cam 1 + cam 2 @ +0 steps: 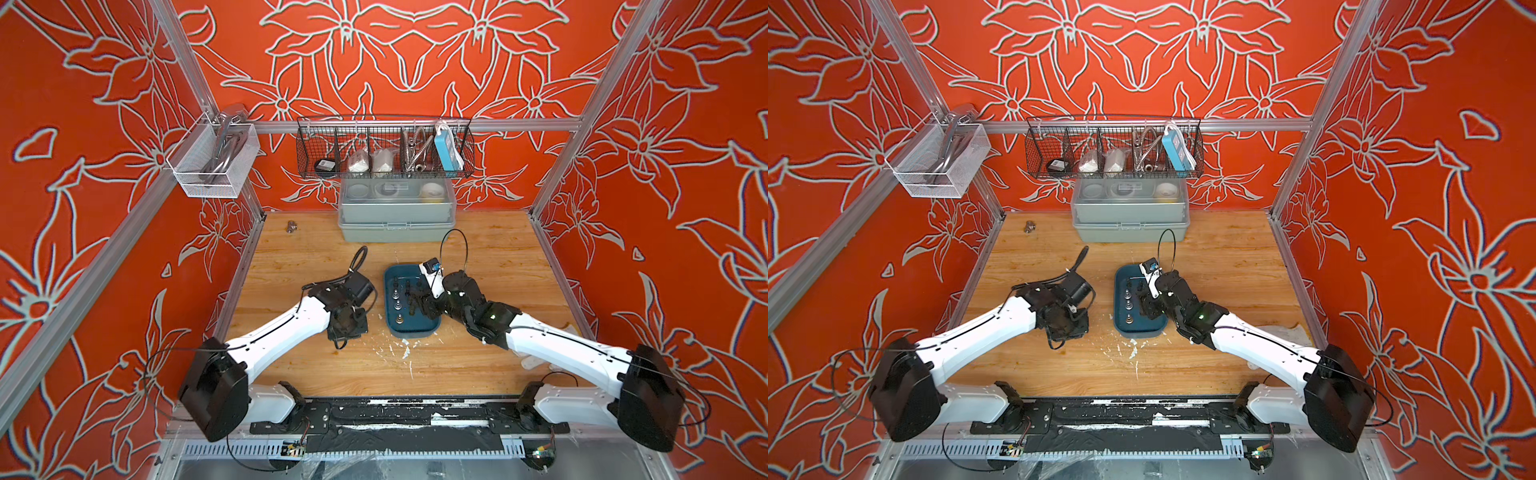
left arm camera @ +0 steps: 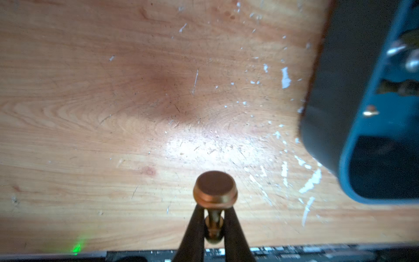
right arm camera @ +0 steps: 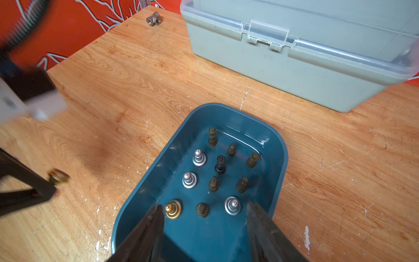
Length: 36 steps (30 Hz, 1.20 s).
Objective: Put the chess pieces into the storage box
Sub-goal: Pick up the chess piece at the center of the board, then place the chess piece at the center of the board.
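Left hand (image 2: pixel 214 221) pinched shut on stem of one piece; right hand (image 3: pixel 205 207) part-spread, empty, over near end of box. Scuffed light wooden surface (image 2: pixel 90 113) bare beneath left hand. Shallow teal-blue rounded plastic storage box (image 3: pixel 278 163) just beside; eleven silver, gold, dark pawn-like chess pieces (image 3: pixel 199 157) upright inside. Small gold round-based piece (image 2: pixel 215 192) held outside box: long axis along fingers (image 2: pixel 195 226), base outermost, brown underside tilted up. Step: carrying. Next, probably: move over free spot, turn base down, release.
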Available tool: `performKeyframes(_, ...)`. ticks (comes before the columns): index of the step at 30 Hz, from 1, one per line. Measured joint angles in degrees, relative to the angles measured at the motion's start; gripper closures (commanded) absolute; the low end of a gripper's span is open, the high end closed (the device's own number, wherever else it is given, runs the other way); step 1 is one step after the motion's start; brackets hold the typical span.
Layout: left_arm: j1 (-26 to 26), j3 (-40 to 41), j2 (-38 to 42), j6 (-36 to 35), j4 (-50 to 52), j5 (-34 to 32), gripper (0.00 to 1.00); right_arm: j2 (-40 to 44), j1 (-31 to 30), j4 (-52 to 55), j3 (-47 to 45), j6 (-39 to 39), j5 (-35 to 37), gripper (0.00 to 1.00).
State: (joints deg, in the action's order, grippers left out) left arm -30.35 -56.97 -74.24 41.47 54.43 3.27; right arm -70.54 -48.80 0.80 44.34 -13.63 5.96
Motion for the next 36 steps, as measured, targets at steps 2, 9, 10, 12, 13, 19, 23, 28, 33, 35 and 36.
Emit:
performKeyframes(2, 4.1, -3.9, -0.6, -3.7, 4.4, 1.9, 0.86, 0.1, 0.0, 0.0, -0.2, 0.1, 0.0, 0.38)
performKeyframes(9, 9.5, -15.6, -12.7, -15.1, 16.0, 4.2, 0.87, 0.1, 0.0, -0.7, -0.3, 0.7, 0.1, 0.38)
performKeyframes(10, 9.8, -16.9, -14.5, -16.6, 17.3, 4.4, 0.86, 0.0, 0.0, -0.8, -0.3, 0.7, 0.2, 0.37)
performKeyframes(12, 10.2, -18.6, -17.3, -19.1, 19.2, 4.6, 0.85, 0.0, 0.0, -0.9, -0.3, 0.8, 0.4, 0.38)
performKeyframes(13, 10.4, -19.5, -19.1, -20.5, 20.5, 4.9, 0.87, 0.0, 0.0, -1.1, -0.4, 0.9, 0.6, 0.38)
performKeyframes(19, 11.6, -22.8, -30.3, -26.9, 25.2, 6.0, 0.84, 0.1, 0.0, -2.8, -2.4, 1.2, 2.1, 0.38)
performKeyframes(23, 12.5, -26.2, -36.6, -29.6, 27.6, 6.2, 0.83, 0.5, 0.0, -3.6, -3.2, 1.3, 2.8, 0.38)
performKeyframes(28, 13.0, -31.0, -42.5, -31.9, 30.7, 7.5, 0.84, 2.4, 0.0, -5.2, -4.7, 1.4, 3.1, 0.37)
performKeyframes(33, 13.0, -33.0, -46.0, -32.8, 31.8, 7.1, 0.91, 4.1, 0.0, -6.1, -5.8, 1.5, 3.2, 0.38)
performKeyframes(35, 13.0, -32.9, -46.0, -32.8, 31.8, 7.0, 0.91, 4.3, 0.0, -6.5, -5.9, 1.5, 3.2, 0.38)
performKeyframes(36, 13.0, -32.9, -46.0, -32.8, 31.6, 7.0, 0.88, 4.3, 0.0, -6.8, -5.9, 1.5, 3.2, 0.38)
